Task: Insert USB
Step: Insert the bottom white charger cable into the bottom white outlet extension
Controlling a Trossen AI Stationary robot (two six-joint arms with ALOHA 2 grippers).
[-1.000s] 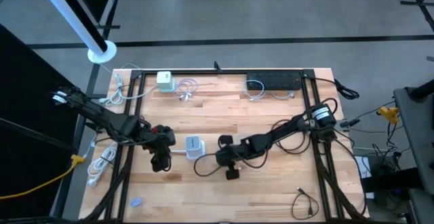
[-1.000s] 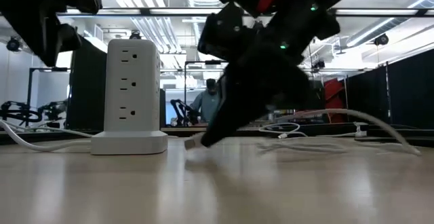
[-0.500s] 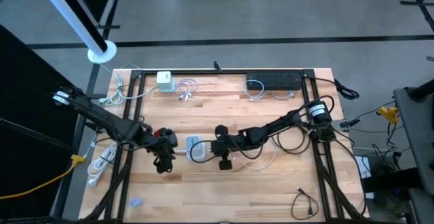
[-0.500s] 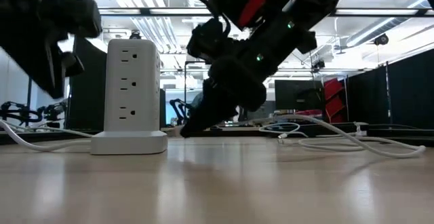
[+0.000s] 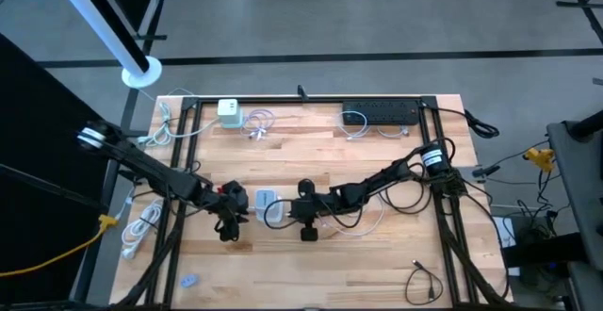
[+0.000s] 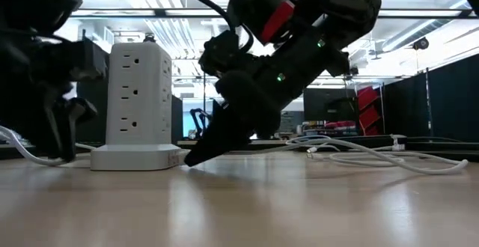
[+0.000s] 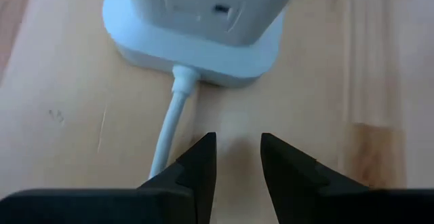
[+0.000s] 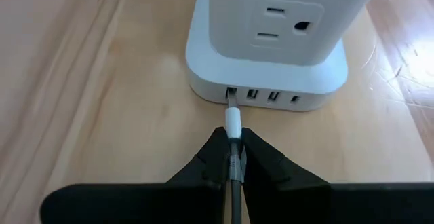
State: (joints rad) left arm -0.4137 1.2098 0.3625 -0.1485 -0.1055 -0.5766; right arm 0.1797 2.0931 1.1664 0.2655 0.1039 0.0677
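Pressing a USB plug [image 8: 232, 119] at the leftmost port in the base of a white tower power strip [image 8: 271, 41], the right gripper [image 8: 232, 157] works low over the middle of the wooden bench [image 5: 377, 264], its fingers clamped tight on the plug's white body with the grey cable [image 8: 232, 190] trailing back between them. The metal tip appears to sit at the mouth of the port, or just inside it; how deep it has gone cannot be told. The step in hand looks like the insertion itself. The next move likely calls for a straight, level push along the port's axis, since any tilt could jam the tip against the port's edge or slide the light strip across the bench.

The left gripper [image 7: 237, 157] is still coming down on the strip's far side, low over the bench, its fingers parted by a narrow gap and holding nothing, just beside the strip's own white power cord [image 7: 171, 125]. From there it looks placed to brace the strip against the push.

The plug is small and white with a short metal tongue. The strip stands upright on a square base; beside the targeted port sit two more USB ports and a smaller one.
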